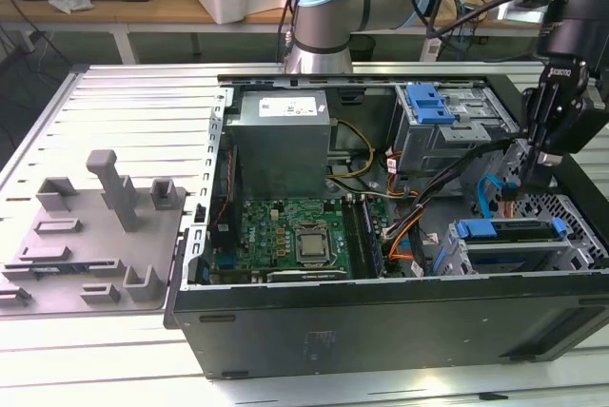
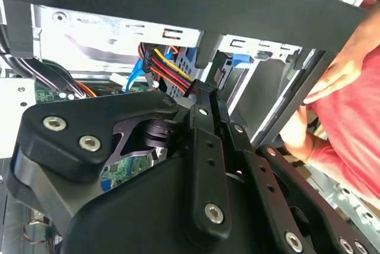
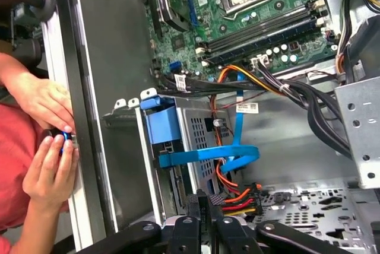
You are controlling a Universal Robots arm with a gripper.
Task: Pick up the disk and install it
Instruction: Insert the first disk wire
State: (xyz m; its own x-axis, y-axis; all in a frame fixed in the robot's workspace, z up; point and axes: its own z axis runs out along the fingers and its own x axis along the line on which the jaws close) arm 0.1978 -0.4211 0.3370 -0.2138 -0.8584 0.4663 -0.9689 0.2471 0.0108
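One disk [image 1: 506,229] sits in lower cage [image 1: 445,255], blue frame showing, at exterior view's right. Claw [image 3: 206,199] pressed together just beside wire bundle [image 3: 240,197] (grip on plug unclear). We judge: pick-up done, seating under way; further push calls for clearing wires.
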